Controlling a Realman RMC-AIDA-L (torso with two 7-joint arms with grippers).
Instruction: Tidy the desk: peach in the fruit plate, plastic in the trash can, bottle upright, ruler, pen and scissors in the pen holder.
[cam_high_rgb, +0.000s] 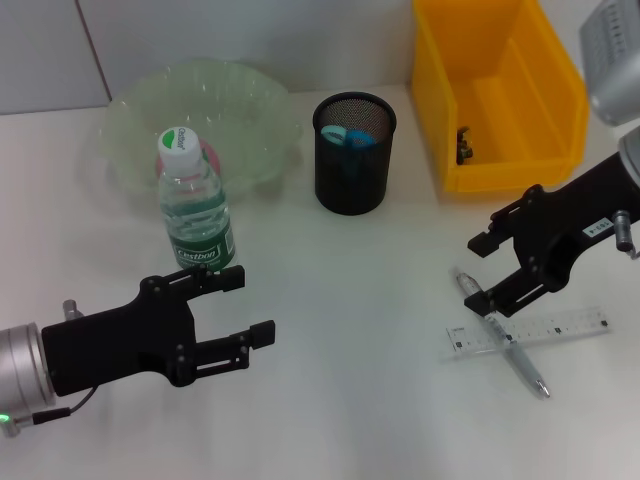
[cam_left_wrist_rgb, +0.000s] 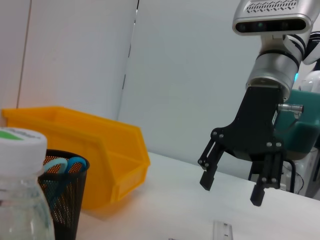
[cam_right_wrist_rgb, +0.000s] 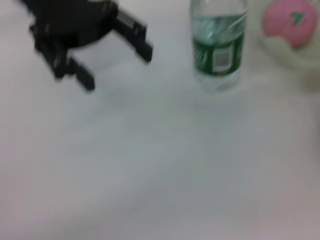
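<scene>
White desk: ruler (cam_high_rgb: 530, 333) lies crosswise, pen (cam_high_rgb: 502, 335) diagonal over it, beneath the right gripper (cam_high_rgb: 483, 271), agape and empty.

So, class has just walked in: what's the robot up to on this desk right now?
It is tidying. The bottle stands upright, the peach sits in the fruit plate, and scissors are in the pen holder. The right claw, open, hovers over the pen and ruler on the table. The left claw is open beside the bottle.
</scene>
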